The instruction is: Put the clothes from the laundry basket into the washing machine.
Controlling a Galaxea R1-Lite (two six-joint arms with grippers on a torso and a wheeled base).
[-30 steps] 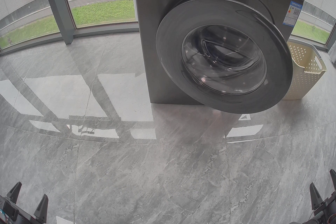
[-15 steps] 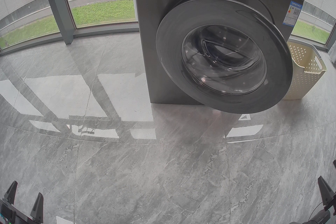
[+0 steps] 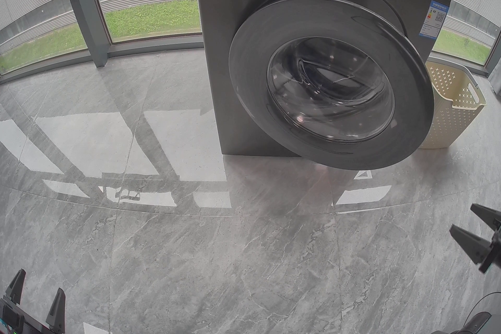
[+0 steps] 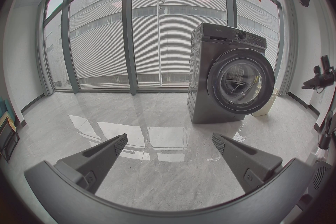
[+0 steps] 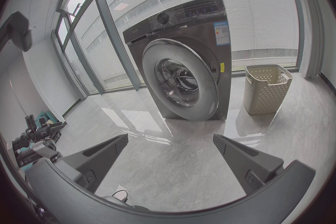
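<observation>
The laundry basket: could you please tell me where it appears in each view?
Head view: basket at the right edge, partly behind the open door.
Left wrist view: basket, a sliver behind the door's rim.
Right wrist view: basket whole, standing beside the washer.
Shared landmark: the round door.

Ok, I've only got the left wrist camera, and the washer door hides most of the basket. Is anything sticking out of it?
Observer: No. The right wrist camera shows the whole basket upright on the floor, with no clothes above its rim. Its inside bottom is hidden.
Operator: Is it touching the washer?
Observer: No, a strip of floor shows between it and the washer.
Operator: And the right gripper?
Observer: The right gripper is open, holds nothing and faces the door.
</observation>
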